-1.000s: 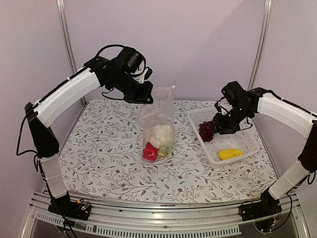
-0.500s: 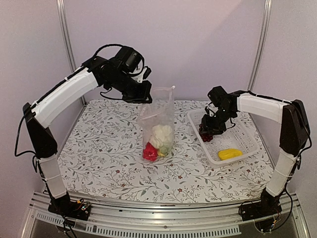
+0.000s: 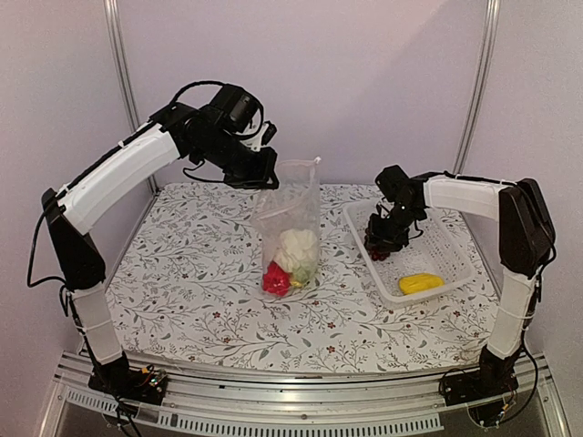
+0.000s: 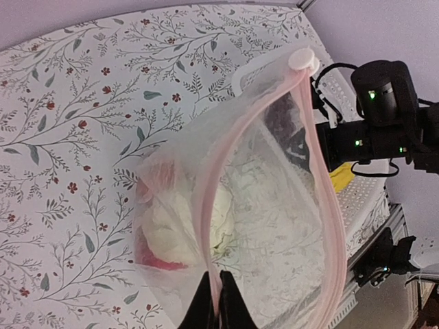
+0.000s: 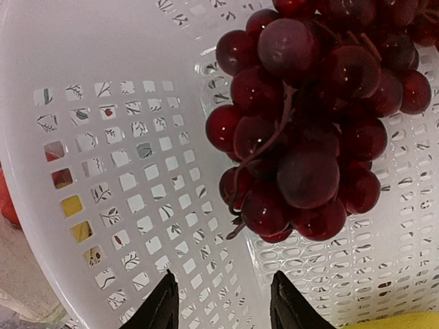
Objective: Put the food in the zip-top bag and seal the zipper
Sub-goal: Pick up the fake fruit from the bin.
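The clear zip-top bag (image 3: 293,223) stands upright mid-table with its mouth open. My left gripper (image 3: 265,178) is shut on its pink zipper strip (image 4: 312,157), pinching the rim (image 4: 216,305). Inside lie the white cauliflower (image 3: 297,248) and the red pepper (image 3: 275,279); both also show in the left wrist view, cauliflower (image 4: 188,219) and pepper (image 4: 154,255). My right gripper (image 5: 223,308) is open and low in the white mesh basket (image 3: 455,264). The dark grape bunch (image 5: 309,123) lies just ahead of its fingertips, not between them. It also shows in the top view (image 3: 377,247).
A yellow piece (image 3: 421,283) lies in the basket's near part. The basket's curved corner wall (image 5: 116,82) rises left of my right gripper. A white slider tab (image 4: 302,59) sits at the far end of the bag's zipper. The floral tablecloth (image 3: 182,273) covers the table.
My right arm has swung left and down into the basket, bringing its gripper over the grape bunch. The grapes stay in the basket. My left gripper and the bag have not moved.
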`<state>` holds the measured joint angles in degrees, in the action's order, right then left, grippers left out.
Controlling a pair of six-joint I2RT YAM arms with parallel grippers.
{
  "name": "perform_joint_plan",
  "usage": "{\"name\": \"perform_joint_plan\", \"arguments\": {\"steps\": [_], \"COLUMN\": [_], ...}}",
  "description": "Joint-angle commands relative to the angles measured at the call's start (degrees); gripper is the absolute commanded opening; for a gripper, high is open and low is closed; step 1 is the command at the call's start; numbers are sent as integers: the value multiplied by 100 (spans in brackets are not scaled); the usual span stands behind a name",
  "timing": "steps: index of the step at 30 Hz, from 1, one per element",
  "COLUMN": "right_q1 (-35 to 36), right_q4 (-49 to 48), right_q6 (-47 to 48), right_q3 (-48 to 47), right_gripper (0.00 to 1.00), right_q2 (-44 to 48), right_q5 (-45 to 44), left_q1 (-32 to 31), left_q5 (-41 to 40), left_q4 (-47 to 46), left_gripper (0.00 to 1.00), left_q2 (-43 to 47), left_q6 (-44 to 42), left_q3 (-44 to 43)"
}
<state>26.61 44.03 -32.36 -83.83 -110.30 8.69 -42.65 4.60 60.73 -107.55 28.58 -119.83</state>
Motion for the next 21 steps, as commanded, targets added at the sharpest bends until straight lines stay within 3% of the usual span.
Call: {"name": "perform_joint_plan", "arguments": {"steps": [1,5,8,15,21], "right_q1": [-50,-55,-50,-68,-68], "right_q4": [-283,-247,-267,-411,-67], "right_q6": [-164,-144,-187,-129,212], "right_q3": [-97,-205,-159,44,107], "right_gripper": [45,46,42,15,3], "right_q2": [-273,-695,-810,-535,72], "right_q5": [1,52,-134,-620,-813], "left_q1": [77,86,95,113,139], "left_q5": [115,155,175,216,258], "left_q4": [20,43,44,35,18], "left_gripper": [3,4,4,4,4], "left_q2": [113,48,18,-48,-141], "left_q6": [-76,-101,-101,-130,-156], "left_q3": [5,-111,-137,-152,-255]}}
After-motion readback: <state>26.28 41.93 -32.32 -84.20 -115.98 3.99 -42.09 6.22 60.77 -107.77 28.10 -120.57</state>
